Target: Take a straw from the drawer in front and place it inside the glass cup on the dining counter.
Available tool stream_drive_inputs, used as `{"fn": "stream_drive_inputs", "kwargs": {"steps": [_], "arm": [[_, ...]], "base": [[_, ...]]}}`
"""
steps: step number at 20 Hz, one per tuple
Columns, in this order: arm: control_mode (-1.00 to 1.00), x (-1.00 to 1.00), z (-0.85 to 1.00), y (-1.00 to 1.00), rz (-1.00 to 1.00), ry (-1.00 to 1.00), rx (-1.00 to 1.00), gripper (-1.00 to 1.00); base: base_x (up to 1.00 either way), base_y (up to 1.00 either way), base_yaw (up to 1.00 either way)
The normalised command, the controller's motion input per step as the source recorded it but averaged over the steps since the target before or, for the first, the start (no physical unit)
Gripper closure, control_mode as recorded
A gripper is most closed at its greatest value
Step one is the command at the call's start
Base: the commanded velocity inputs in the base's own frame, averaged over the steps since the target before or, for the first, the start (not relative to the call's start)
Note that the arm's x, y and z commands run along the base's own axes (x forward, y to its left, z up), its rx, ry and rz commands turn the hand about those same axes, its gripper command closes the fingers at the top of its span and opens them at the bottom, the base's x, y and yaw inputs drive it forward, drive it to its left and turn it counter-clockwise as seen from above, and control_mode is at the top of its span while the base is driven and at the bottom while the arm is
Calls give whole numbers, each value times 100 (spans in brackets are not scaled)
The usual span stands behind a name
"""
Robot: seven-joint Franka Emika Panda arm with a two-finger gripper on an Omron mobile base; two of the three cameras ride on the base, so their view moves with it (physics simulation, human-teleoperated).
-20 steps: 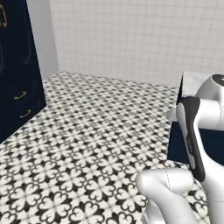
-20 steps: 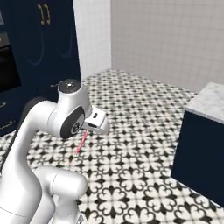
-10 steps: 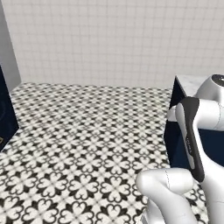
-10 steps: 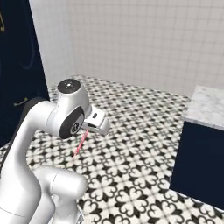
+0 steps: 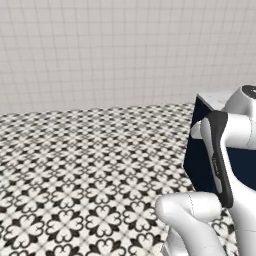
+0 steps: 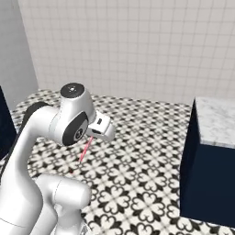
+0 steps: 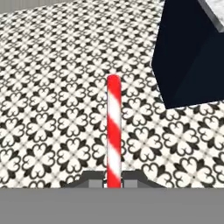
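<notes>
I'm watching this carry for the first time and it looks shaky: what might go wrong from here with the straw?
The straw is pinched only at its bottom end by the gripper, with most of its length sticking out free, so it may tilt or slip during the drive. That long free end might also knock the navy corner of the dining counter, which lies close ahead to one side.
</notes>
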Motion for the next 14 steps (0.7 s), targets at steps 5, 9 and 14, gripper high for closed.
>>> {"fn": "stream_drive_inputs", "kwargs": {"steps": [5, 9, 14], "arm": [[100, 0, 0, 0, 0, 0, 0, 100], [100, 0, 0, 0, 0, 0, 0, 100], [100, 0, 0, 0, 0, 0, 0, 100]], "base": [[100, 76, -41], [100, 80, -41], [100, 77, -42]]}}
